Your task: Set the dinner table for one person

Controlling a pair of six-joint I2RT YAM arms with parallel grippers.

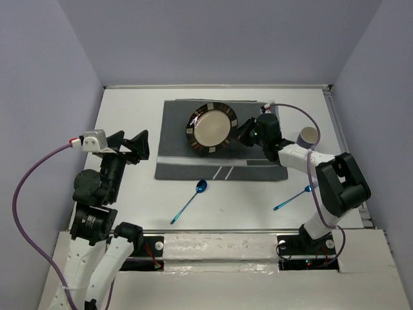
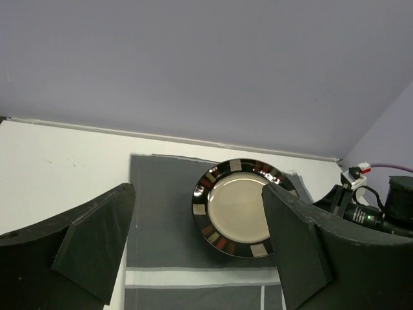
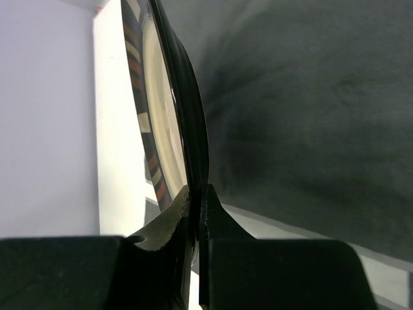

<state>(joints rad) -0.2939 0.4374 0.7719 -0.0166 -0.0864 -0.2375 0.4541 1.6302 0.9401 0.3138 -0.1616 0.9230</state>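
Placemat [image 1: 174, 163] lies on the far middle of the dinner table [image 1: 148, 200] in the top view, and we see the plate [image 1: 211, 128] held above its far half. Over its right part the right gripper [image 1: 242, 134] meets the plate's rim; just off its left edge the left gripper [image 1: 129, 143] hangs, fingers spread.

From the left wrist we see the left gripper [image 2: 199, 190] wide apart, facing the placemat [image 2: 161, 213] and plate [image 2: 235, 206].

From the right wrist, the right gripper [image 3: 197, 194] pinches the plate [image 3: 161, 116] by its rim, above the placemat [image 3: 310, 129].
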